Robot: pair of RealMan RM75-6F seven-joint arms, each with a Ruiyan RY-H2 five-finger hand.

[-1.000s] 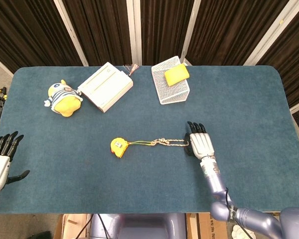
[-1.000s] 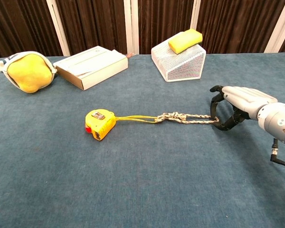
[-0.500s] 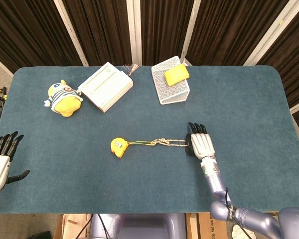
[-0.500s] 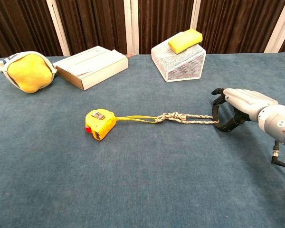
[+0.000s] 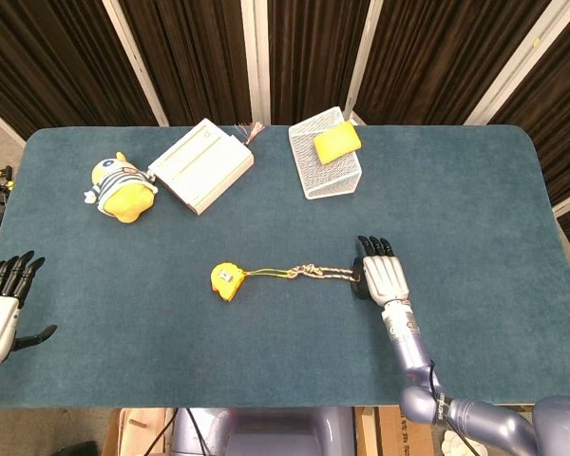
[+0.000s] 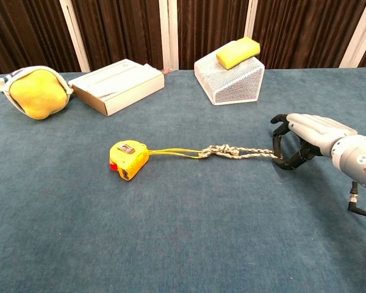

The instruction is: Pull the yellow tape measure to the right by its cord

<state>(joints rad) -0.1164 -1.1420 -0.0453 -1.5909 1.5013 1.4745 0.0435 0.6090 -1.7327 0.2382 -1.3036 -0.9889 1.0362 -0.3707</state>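
Curling its fingers around the free end of the cord [image 6: 244,152], the right hand [image 6: 302,140] sits palm-down on the tabletop [image 5: 475,209], placed to drag rightward. Mid-table lies the yellow tape measure [image 5: 226,281]. Spread and idle, the left hand [image 5: 2,304] holds nothing.

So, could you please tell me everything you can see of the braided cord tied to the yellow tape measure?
The braided cord looks like pale twisted string lying nearly straight on the blue carpeted table. At its left end a bulky knot joins it to a thin yellow loop leading to the yellow tape measure. Its right end reaches the right hand, whose dark fingertips curl around it; a firm grip cannot be confirmed.
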